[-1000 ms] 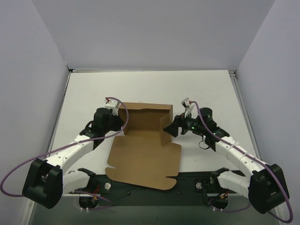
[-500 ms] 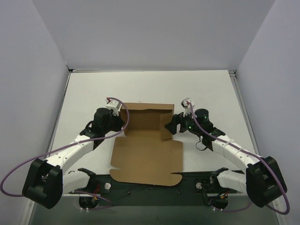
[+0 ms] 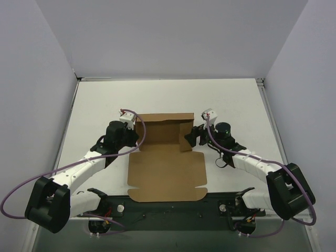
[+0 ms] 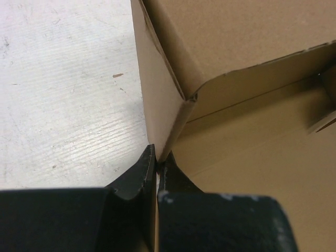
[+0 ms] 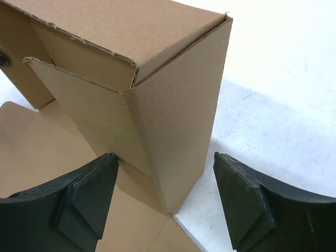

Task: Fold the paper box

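The paper box [image 3: 167, 173] is brown cardboard lying mid-table, with its far part folded up into walls [image 3: 164, 126] and a flat panel reaching toward the arms. My left gripper [image 3: 137, 137] is shut on the edge of the box's upright left side wall [image 4: 157, 105]; the fingertips [image 4: 146, 163] pinch the cardboard. My right gripper [image 3: 190, 137] is open. Its fingers [image 5: 89, 189] straddle the near corner of the upright right side wall [image 5: 178, 121] without gripping it, the left finger over the flat panel and the right one over the table.
The white table [image 3: 231, 100] lies inside grey side walls, with bare surface beyond and beside the box. The dark base rail [image 3: 168, 207] with both arm mounts runs along the near edge, just under the flat panel's front edge.
The box has turned square to the table and its flat panel has slid back from the base rail. My right gripper has moved down and away from the base rail to straddle the right wall. My left gripper keeps its hold.
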Robot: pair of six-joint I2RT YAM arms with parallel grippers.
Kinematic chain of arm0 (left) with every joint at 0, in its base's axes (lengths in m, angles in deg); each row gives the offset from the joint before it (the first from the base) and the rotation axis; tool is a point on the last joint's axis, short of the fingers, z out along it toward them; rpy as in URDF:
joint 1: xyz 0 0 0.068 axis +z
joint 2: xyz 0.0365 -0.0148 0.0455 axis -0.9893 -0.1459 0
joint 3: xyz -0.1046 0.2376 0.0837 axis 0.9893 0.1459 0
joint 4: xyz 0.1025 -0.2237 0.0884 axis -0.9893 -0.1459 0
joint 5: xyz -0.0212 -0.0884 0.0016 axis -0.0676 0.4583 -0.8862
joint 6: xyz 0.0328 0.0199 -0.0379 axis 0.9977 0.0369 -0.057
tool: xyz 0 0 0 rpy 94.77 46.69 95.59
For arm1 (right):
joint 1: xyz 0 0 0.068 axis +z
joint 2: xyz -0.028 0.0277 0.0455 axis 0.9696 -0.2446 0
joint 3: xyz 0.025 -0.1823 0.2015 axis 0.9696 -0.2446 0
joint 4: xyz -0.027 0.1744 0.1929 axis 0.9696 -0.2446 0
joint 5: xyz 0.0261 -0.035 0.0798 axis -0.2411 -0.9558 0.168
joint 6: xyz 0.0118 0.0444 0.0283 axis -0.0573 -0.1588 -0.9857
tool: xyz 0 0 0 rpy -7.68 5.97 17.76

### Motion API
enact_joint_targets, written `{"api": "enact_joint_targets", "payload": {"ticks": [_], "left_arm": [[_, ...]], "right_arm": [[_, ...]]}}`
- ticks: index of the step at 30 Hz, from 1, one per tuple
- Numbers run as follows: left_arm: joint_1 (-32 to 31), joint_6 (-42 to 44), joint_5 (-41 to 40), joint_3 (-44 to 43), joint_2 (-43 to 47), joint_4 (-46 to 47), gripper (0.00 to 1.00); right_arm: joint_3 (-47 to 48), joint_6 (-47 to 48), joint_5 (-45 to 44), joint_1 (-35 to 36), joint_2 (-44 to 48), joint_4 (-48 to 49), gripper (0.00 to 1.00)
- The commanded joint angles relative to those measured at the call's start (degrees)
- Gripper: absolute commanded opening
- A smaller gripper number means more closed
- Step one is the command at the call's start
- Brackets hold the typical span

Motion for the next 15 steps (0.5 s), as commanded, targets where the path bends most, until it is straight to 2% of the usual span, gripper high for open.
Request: {"api": "enact_joint_targets", "payload": {"ticks": [1,10,15], "left_arm": [[-1.3,0.9,4.9,-2.2,-0.1,1.4,0.00],[-1.7,1.5,3.8,-2.4,0.0,0.7,0.00],[-2.0,1.5,3.7,-2.6,0.2,0.3,0.00]], "right_arm": [[-0.8,2.7,-2.0,-0.2,-3.0,10.1,0.74],[-1.1,2.0,4.3,-0.6,-10.1,20.2,0.74],[-0.9,1.9,4.9,-0.9,-11.9,22.0,0.74]]}}
